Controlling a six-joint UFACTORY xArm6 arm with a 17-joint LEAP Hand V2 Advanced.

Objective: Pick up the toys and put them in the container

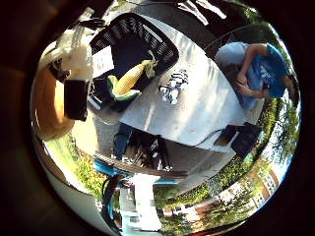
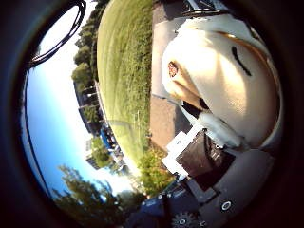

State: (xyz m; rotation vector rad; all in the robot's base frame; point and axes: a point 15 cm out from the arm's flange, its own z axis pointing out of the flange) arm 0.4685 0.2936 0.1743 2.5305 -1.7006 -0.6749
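Partly hidden by the hand gripping it, a cream plush toy fills part of the view.

A pale grey rectangular tabletop stands on paved ground, with a broad green lawn, leafy trees and distant buildings beyond it.

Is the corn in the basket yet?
Yes. The corn lies inside the black basket; the zebra is outside on the table.
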